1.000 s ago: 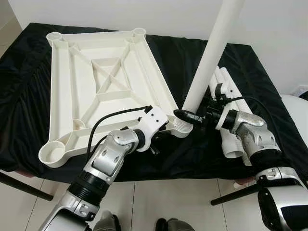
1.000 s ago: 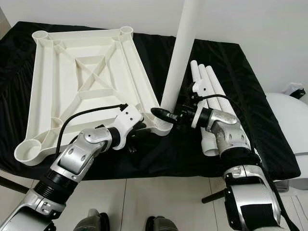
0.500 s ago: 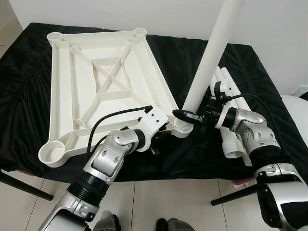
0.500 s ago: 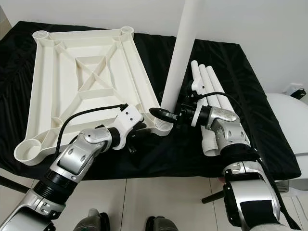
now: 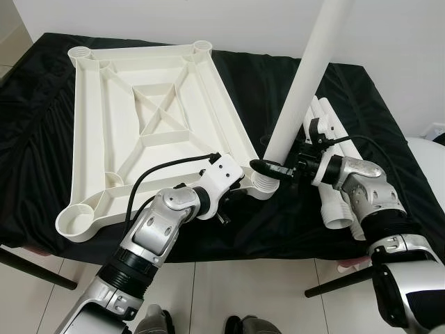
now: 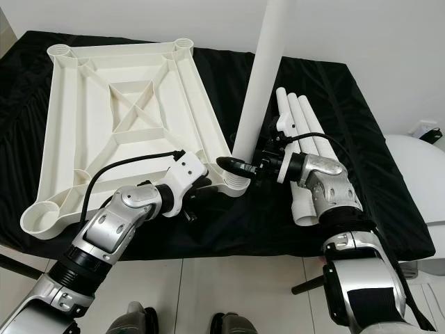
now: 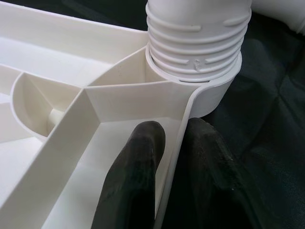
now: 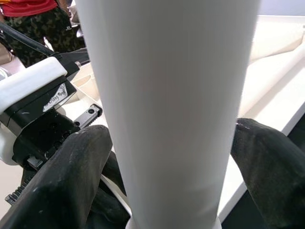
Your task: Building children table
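Observation:
The white plastic table top point(image 5: 88, 118) lies upside down on a black cloth. A long white table leg point(image 5: 306, 76) stands nearly upright in its near right corner socket point(image 5: 263, 185). Several threads on the leg's threaded end point(image 7: 198, 43) stand above the socket. My right gripper point(image 5: 263, 166) is shut on the leg just above the threads, with one finger point(image 8: 62, 176) on each side of the tube. My left gripper point(image 7: 174, 157) is shut on the table top's rim beside that socket, one finger inside the rim and one outside.
Three spare white legs point(image 6: 306, 125) lie side by side on the cloth point(image 5: 42, 160) behind my right arm. The cloth-covered table's front edge runs under my forearms, with tiled floor below. A white rounded object point(image 5: 427, 167) stands at far right. A person point(image 8: 33, 19) stands nearby.
My right elbow has shifted slightly. The leg, the table top and both grippers stay where they were.

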Controlling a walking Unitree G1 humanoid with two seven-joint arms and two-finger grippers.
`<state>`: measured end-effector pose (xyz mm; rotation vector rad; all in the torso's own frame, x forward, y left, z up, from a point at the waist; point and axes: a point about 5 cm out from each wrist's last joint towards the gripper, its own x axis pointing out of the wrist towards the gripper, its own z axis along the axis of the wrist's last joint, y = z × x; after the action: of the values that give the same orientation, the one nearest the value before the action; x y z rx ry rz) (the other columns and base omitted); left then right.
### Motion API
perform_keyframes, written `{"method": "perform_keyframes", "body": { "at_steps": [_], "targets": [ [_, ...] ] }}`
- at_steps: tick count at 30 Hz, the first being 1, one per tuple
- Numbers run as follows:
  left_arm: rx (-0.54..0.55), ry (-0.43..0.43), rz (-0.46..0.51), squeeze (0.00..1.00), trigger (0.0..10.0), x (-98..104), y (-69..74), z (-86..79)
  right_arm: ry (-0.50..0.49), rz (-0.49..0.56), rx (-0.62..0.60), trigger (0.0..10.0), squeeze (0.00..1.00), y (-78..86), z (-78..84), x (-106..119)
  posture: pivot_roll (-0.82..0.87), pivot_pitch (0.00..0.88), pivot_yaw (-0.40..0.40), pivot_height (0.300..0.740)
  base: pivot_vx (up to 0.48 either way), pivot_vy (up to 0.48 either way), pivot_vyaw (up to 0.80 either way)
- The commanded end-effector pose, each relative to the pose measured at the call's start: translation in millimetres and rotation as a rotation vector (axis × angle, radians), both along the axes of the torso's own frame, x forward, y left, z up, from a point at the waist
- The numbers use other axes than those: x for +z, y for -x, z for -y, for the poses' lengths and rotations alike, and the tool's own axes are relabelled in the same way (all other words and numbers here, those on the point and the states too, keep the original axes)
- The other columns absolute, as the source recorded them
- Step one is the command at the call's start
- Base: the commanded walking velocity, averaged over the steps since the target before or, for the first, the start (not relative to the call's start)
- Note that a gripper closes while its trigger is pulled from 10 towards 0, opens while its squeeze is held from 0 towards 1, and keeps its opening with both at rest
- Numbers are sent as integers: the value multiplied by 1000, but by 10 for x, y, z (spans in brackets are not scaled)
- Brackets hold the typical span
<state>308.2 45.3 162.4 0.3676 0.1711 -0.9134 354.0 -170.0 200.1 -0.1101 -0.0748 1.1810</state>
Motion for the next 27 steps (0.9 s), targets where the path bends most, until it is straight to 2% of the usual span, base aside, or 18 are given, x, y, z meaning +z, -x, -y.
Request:
{"method": "perform_keyframes", "body": {
  "at_steps": [1,27],
  "targets": [
    [-4,8,47,0,10000,94,14,22,14,6,-3,10000,0,-8,39,11,-19,122,-64,740,0,0,0],
    [2,6,50,0,10000,99,-1,9,14,41,-33,10000,0,-49,60,55,-20,125,-66,740,0,0,0]
  ]
}}
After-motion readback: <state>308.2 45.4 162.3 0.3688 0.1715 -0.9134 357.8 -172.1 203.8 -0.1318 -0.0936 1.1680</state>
